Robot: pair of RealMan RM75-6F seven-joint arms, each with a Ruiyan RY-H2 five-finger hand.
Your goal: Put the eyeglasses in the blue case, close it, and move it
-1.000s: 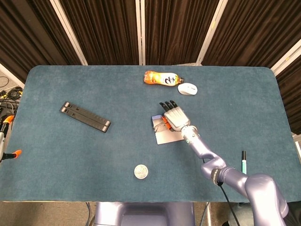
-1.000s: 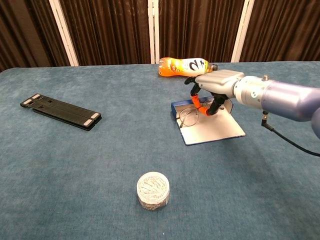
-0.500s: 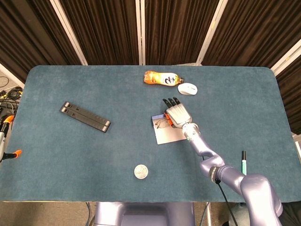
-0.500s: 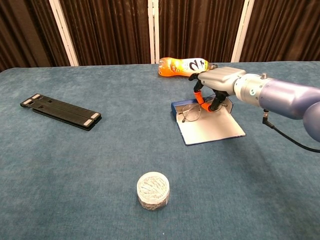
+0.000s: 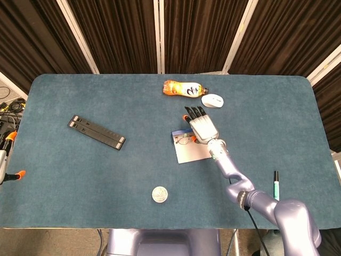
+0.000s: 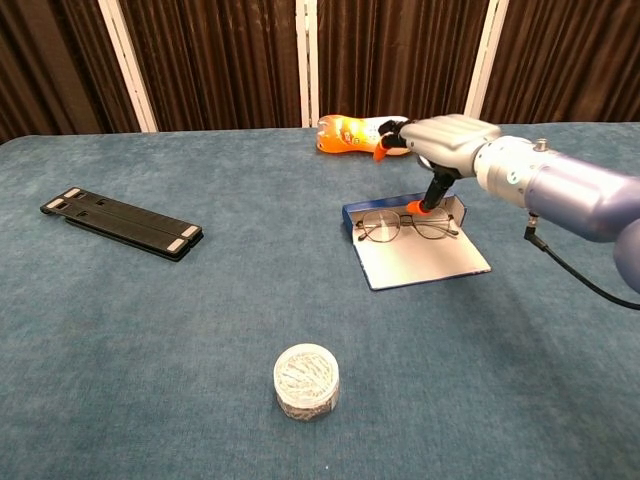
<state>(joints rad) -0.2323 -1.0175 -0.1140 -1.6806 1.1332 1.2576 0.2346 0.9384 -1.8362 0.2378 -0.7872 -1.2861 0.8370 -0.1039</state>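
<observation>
One hand [image 6: 440, 140], our right, hovers open, fingers spread, above the eyeglasses [image 6: 405, 225] in the blue case [image 6: 420, 255].

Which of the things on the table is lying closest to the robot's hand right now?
The eyeglasses, lying in the open blue case directly under the right hand. The orange bottle and white mouse lie further back.
</observation>
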